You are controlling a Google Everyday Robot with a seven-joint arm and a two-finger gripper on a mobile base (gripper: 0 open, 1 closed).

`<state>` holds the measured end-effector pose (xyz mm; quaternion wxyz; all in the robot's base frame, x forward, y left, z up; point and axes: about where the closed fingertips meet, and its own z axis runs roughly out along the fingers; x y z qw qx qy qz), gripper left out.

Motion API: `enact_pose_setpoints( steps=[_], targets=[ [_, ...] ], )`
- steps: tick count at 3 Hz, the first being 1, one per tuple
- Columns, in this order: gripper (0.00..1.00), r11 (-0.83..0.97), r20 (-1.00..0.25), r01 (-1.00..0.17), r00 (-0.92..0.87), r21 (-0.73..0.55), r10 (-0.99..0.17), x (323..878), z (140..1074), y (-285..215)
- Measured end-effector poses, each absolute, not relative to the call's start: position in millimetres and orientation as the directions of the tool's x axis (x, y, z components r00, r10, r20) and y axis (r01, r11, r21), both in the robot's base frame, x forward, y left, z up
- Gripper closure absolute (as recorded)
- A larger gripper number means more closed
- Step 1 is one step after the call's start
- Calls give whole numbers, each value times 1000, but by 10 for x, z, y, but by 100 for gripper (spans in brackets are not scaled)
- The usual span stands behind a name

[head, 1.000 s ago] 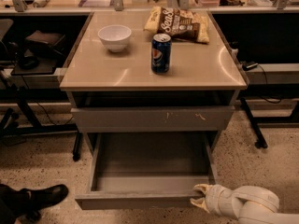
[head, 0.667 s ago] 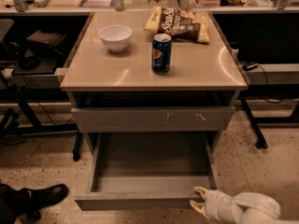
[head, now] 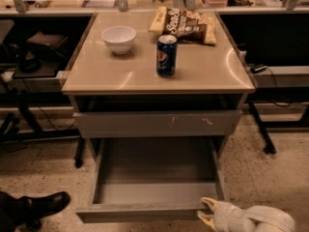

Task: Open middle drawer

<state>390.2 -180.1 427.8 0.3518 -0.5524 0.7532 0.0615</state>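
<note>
The middle drawer is pulled far out of the cabinet, and its wide shallow grey tray lies bare. Above it sits the grey drawer face with pale scratch marks, pushed in. My gripper is at the bottom right, at the right end of the middle drawer's front. Its two pale fingertips stand apart with the drawer's front edge between them. The upper one is close to the drawer's front corner; I cannot tell whether it touches.
On the cabinet top stand a white bowl, a blue Pepsi can and a chip bag. A person's black shoe is on the floor at the lower left. Desk frames and cables flank both sides.
My gripper has drawn back a little, towards the camera, still at the drawer's front corner. The drawer has come slightly further out.
</note>
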Motion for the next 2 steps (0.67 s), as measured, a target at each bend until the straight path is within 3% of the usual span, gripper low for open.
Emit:
enact_pose_setpoints(
  steps=[2],
  targets=[
    [100, 382, -598, -875, -142, -296, -789, 3911, 4323, -1798]
  ],
)
